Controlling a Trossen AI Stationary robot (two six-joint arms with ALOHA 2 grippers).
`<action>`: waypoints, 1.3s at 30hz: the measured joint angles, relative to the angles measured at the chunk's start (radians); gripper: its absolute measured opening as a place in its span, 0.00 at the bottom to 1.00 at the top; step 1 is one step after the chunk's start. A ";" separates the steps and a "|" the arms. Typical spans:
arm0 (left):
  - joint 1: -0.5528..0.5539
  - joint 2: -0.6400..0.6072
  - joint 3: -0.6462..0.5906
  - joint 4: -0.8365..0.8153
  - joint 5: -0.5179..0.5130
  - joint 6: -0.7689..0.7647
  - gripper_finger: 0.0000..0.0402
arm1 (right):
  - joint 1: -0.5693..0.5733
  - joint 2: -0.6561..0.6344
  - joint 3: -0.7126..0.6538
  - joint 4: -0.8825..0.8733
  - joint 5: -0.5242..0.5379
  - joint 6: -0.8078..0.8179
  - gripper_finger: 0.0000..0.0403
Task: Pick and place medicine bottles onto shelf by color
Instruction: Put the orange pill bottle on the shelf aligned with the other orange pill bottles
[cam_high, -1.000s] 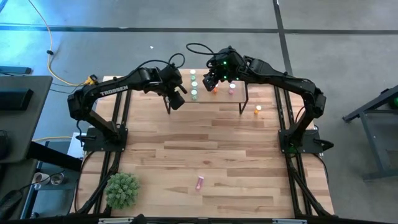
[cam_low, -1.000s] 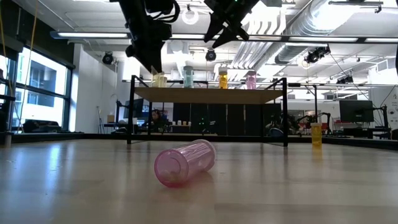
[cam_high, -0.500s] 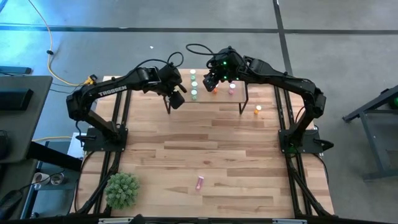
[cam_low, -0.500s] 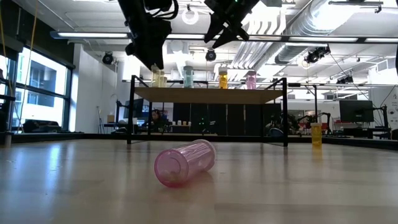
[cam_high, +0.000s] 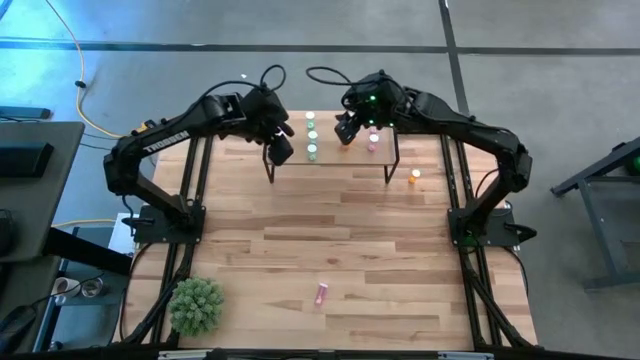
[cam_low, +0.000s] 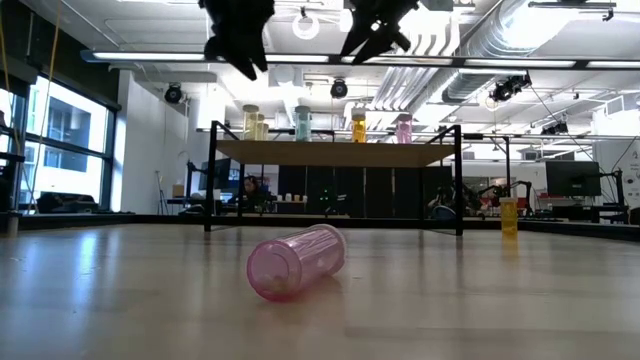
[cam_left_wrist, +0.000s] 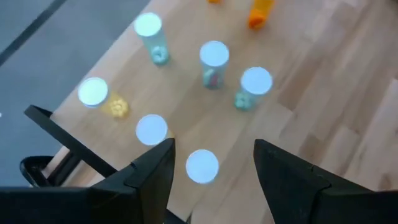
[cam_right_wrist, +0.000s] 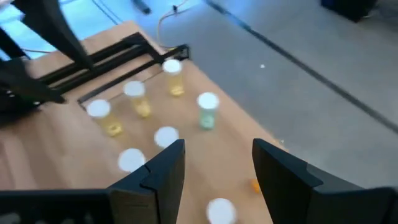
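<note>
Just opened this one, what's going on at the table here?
Two robot arms are sorting small medicine bottles onto a low wooden shelf at the far end of the table. Both the left gripper and the right gripper hover above the shelf with fingers open and empty. Several capped bottles stand on the shelf. A pink bottle lies on its side on the near tabletop, and an orange bottle stands on the table beside the shelf, not yet placed.

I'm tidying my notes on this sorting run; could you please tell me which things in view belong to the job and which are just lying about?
Belonging to the job:
- shelf with upright bottles
- pink bottle lying on the table
- orange bottle standing beside the shelf
- left claw and right claw, both open above the shelf

Just lying about:
- green plant
- yellow cable on the floor
</note>
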 joint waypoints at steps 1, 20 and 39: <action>0.000 0.000 0.012 -0.013 0.010 0.013 0.52 | 0.000 -0.010 0.000 -0.010 0.010 -0.005 0.44; -0.058 -0.202 0.033 -0.039 0.001 -0.036 0.51 | -0.021 -0.096 0.000 -0.370 0.216 -0.024 0.44; -0.106 -0.449 -0.340 0.098 -0.096 -0.179 0.49 | -0.095 -0.298 -0.263 -0.587 0.406 0.192 0.44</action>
